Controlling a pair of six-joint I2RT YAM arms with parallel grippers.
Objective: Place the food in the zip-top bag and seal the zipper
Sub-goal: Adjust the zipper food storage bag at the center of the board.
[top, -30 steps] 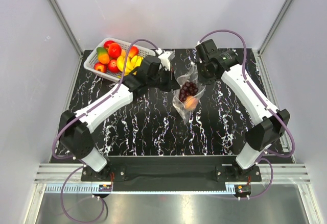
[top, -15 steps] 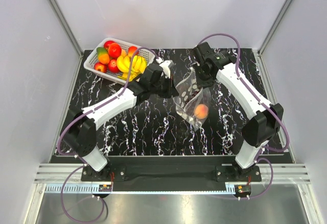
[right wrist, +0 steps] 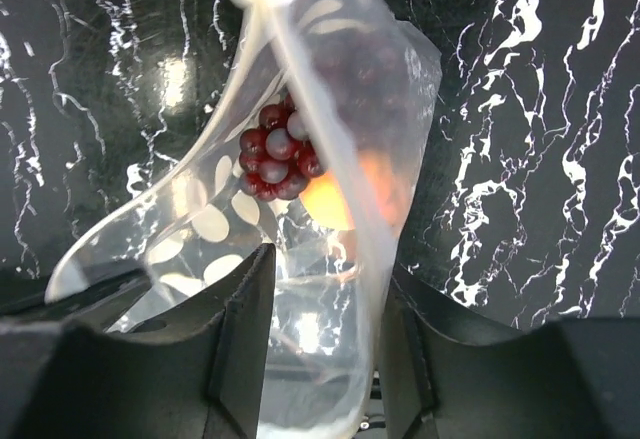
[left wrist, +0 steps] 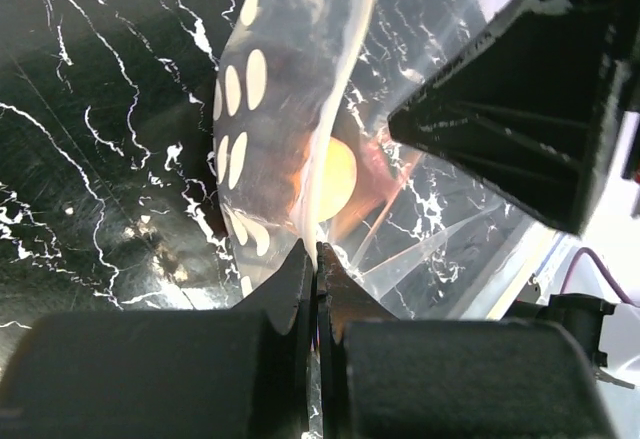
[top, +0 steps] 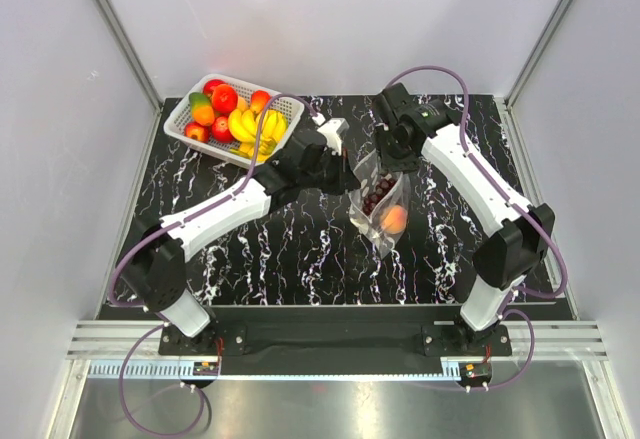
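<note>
Right, the basket [top: 205, 149] sits far left. My left gripper [left wrist: 312, 259] pinches the bag's [top: 380, 204] edge mid-table, with the grapes [right wrist: 277, 154] and peach [top: 394, 219] inside. My right gripper [right wrist: 322, 269] straddles the bag, fingers [right wrist: 235, 339] apart; I cannot tell if they grip.

Zip-top bag [right wrist: 205, 221]: clear glossy plastic film
Grape bunch [right wrist: 277, 154]: smooth, glossy
Table [right wrist: 520, 109]: polished black marble-look
Basket [top: 180, 117]: white lattice plastic
</note>
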